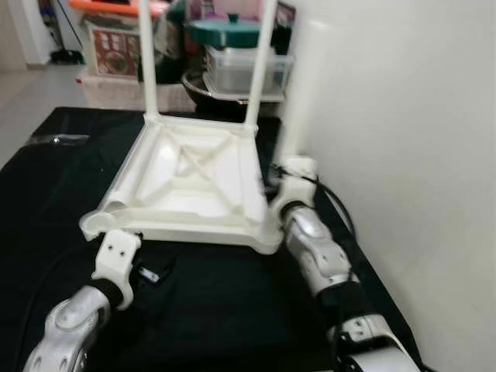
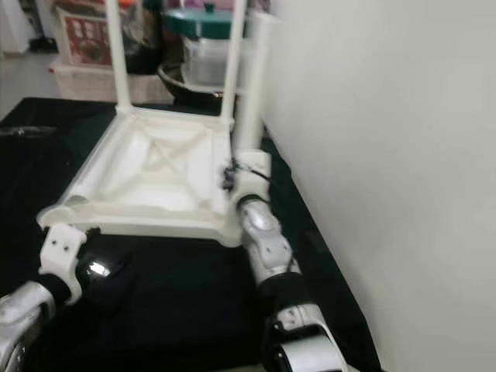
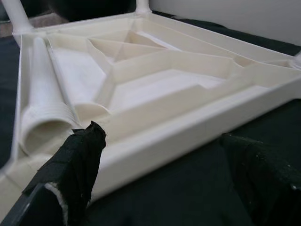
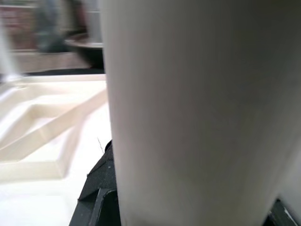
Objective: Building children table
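Right wrist view: right gripper (image 4: 188,207) clamps white plastic leg (image 4: 197,108) — I'd keep it vertical over upturned cream tabletop (image 1: 186,174); left gripper (image 3: 160,179) fingers wide.

You see two silver metallic forearms with rounded glossy segments and black joint bands. Left arm (image 1: 74,322): white plastic wrist bracket with two small screw holes. Right arm (image 1: 322,260): white wrist housing, black cable looping beside it. Left gripper (image 3: 160,165): black fingers (image 3: 77,165), matte, chipped showing a pale patch.

Black-covered table (image 1: 232,310); upturned white tabletop (image 1: 190,182) lies flat on it.
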